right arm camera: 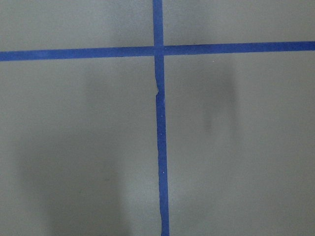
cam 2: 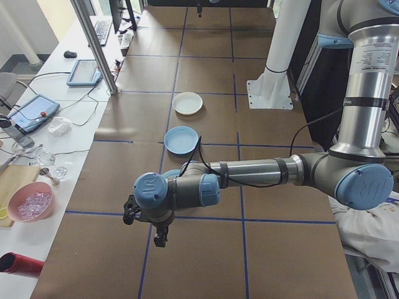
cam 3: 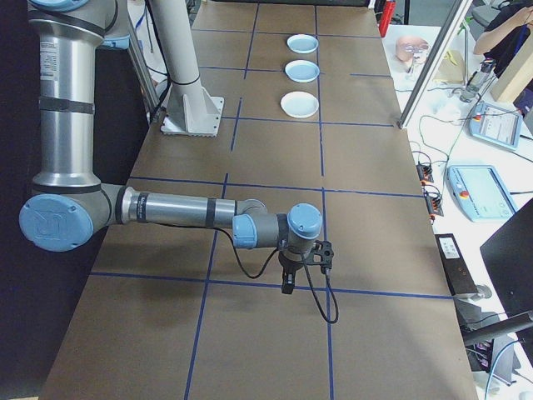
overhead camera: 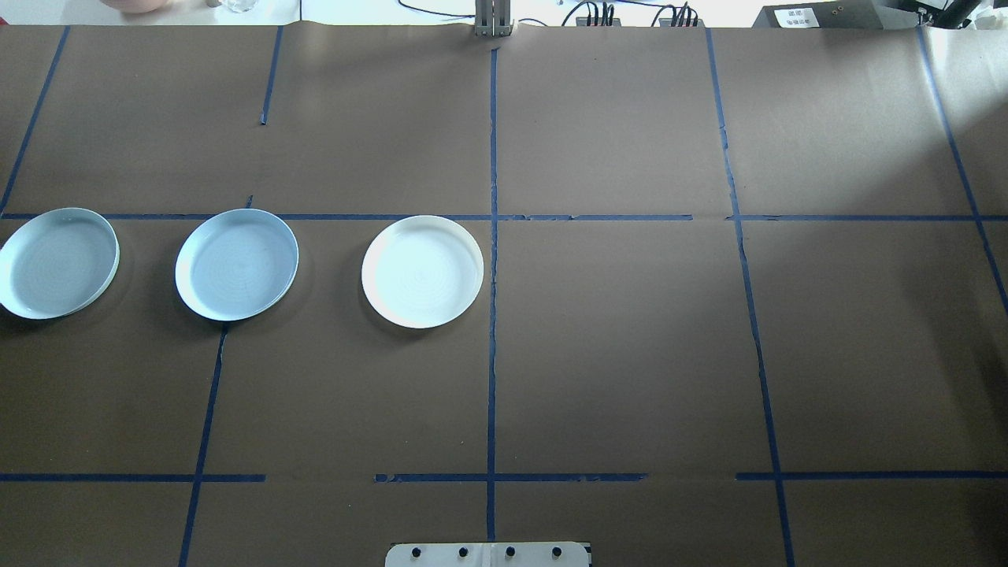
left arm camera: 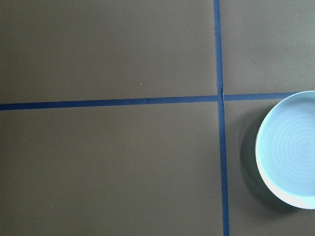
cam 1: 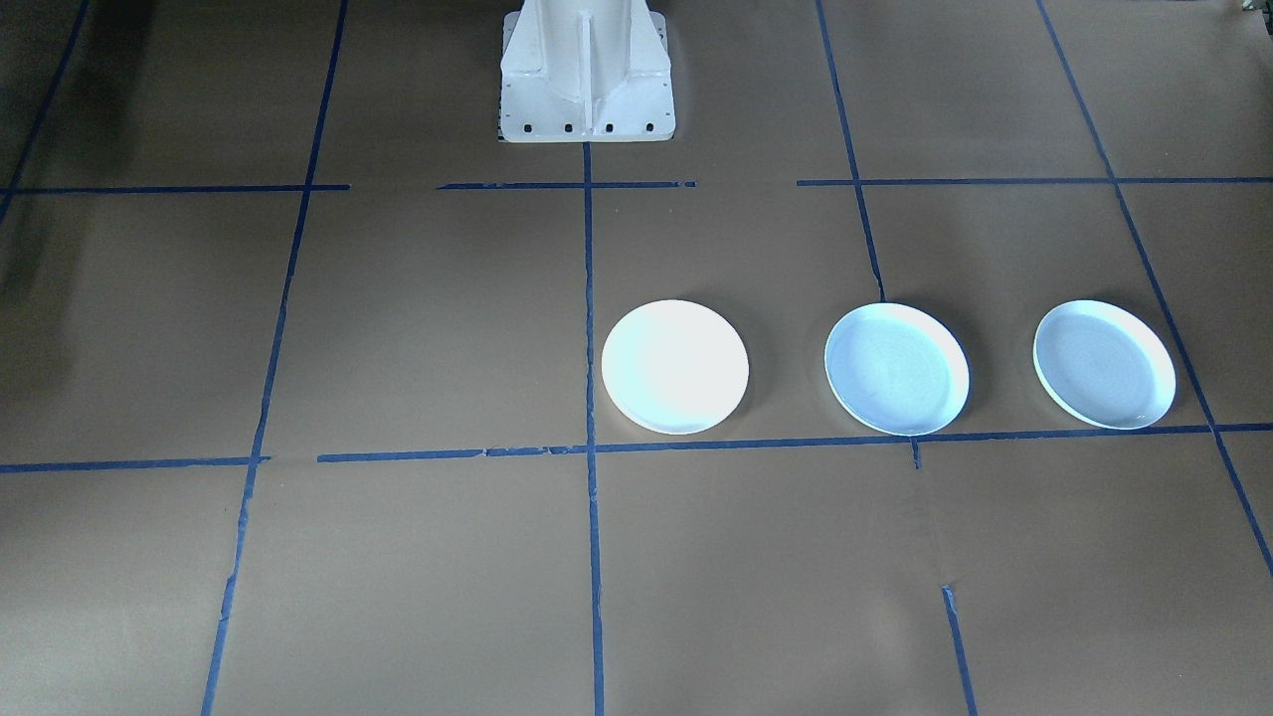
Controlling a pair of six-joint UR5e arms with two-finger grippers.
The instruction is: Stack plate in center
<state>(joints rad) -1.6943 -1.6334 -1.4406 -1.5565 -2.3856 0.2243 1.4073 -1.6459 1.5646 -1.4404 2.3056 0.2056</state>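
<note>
Both claws hang above bare tabletop (overhead camera: 630, 354): my left claw (cam 2: 144, 221) at the near end, my right claw (cam 3: 304, 267) at the far end; whether either stands apart or together, I cannot tell. Three plates sit apart in a row on my left half: white plate (overhead camera: 422, 271) nearest the centre line, middle blue plate (overhead camera: 236, 264), outer blue plate (overhead camera: 57, 262).

Brown paper over the table (overhead camera: 630, 354), crossed by a grid of dark blue tape lines (overhead camera: 492, 315). White plate (overhead camera: 422, 272) at the centre line, faint concentric rings inside. Two pale blue plates (overhead camera: 236, 264) (overhead camera: 57, 263) at its 9 o'clock, ringed likewise. Silver arm tubes with light blue joint caps (cam 2: 149, 190); black left gripper (cam 2: 160, 235) and right gripper (cam 3: 287, 283). White robot base (cam 1: 587, 70).
</note>
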